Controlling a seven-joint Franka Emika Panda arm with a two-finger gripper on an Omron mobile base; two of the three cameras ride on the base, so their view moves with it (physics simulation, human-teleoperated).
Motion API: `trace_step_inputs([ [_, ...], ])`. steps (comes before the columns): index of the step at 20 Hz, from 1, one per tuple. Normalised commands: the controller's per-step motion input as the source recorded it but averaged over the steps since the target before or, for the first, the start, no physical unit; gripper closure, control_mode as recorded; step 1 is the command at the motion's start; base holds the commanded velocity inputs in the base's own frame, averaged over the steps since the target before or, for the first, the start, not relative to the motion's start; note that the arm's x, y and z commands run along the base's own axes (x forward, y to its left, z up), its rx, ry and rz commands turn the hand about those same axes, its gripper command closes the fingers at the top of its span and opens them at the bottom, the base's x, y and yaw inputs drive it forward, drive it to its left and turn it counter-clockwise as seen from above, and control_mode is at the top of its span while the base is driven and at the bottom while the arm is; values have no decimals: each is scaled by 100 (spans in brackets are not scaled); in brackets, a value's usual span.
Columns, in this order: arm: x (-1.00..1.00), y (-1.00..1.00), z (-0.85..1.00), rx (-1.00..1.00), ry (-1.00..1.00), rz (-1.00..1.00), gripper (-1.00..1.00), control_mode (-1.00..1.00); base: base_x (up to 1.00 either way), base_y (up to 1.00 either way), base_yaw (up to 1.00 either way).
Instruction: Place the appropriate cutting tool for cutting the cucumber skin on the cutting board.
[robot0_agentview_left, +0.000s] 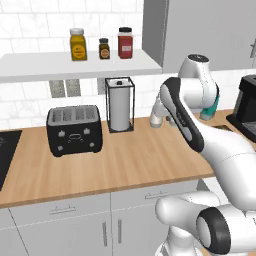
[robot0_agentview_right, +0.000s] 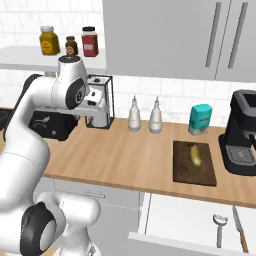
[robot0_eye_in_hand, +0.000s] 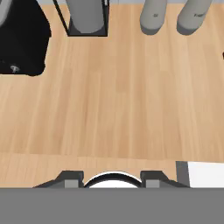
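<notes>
The dark brown cutting board (robot0_agentview_right: 186, 172) lies on the counter at the right, with the small yellowish-green cucumber (robot0_agentview_right: 196, 154) on it. Below it an open white drawer (robot0_agentview_right: 175, 215) holds a peeler (robot0_agentview_right: 218, 226) and a knife (robot0_agentview_right: 239, 229). My gripper (robot0_agentview_right: 98, 121) hangs above the counter in front of the paper towel holder, far left of the board. From the left base view the gripper (robot0_agentview_left: 156, 121) points down at the bare wood. In the hand view the fingertips (robot0_eye_in_hand: 72, 177) stand wide apart, the gripper (robot0_eye_in_hand: 113, 178) open with nothing between them.
A black toaster (robot0_agentview_left: 75, 129) and a paper towel holder (robot0_agentview_left: 119, 105) stand at the back left. Two grey bottles (robot0_agentview_right: 134, 115), a teal box (robot0_agentview_right: 201, 120) and a black coffee machine (robot0_agentview_right: 242, 132) line the back right. Jars (robot0_agentview_left: 78, 45) sit on the shelf above.
</notes>
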Motion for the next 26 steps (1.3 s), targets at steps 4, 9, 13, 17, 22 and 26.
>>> trace_step_inputs([
  [4,-25,-24,-3,4,-6,-2,-100,-100,0,0,0],
  [9,-36,-98,-15,16,-5,-13,-100,-100,0,0,0],
  [13,-42,-100,-17,23,3,-17,-100,-100,0,0,0],
  [17,-41,-100,-30,22,9,-23,-100,-100,0,0,0],
  [22,-28,-95,-57,14,1,-13,-100,-100,0,0,0],
  [26,-73,-93,-30,15,-1,0,-100,-100,0,0,0],
])
